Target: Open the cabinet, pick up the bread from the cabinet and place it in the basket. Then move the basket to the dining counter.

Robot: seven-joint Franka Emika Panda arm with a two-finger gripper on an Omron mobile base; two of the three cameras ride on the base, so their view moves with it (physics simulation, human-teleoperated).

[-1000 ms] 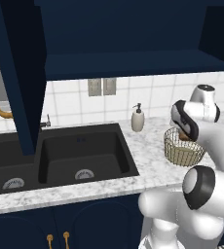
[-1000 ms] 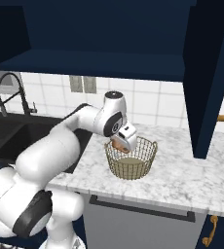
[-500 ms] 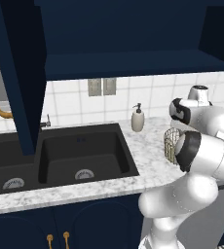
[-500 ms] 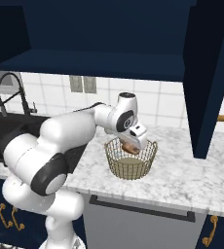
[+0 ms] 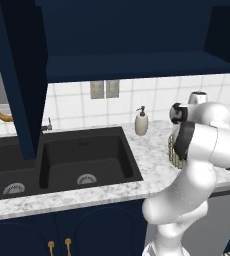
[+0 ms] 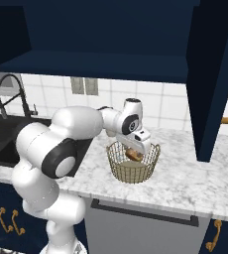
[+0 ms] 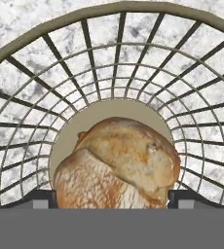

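The wire basket (image 6: pixel 132 172) stands on the marble counter right of the sink; a sliver of the basket (image 5: pixel 172 150) shows behind my arm. My gripper (image 6: pixel 136 149) reaches down into it, shut on the golden-brown bread (image 6: pixel 133 155). In the hand view the bread (image 7: pixel 119 165) sits between my gripper (image 7: pixel 111 198) fingertips (image 7: pixel 41 198), touching both, over the basket's (image 7: pixel 36 73) round floor. The navy cabinet (image 6: pixel 101 64) above stands open, its door (image 6: pixel 212 74) swung out at the right. The dining counter is out of view.
A cream soap dispenser (image 5: pixel 141 122) stands by the tiled wall, left of the basket. The black sink (image 5: pixel 82 160) and its faucet (image 6: pixel 7 94) lie to the left. The open door (image 5: pixel 17 75) hangs low over the marble counter (image 6: pixel 185 183).
My gripper has moved a little to the right and down into the basket with the bread. The arm's elbow has swung over; the basket has stayed put.
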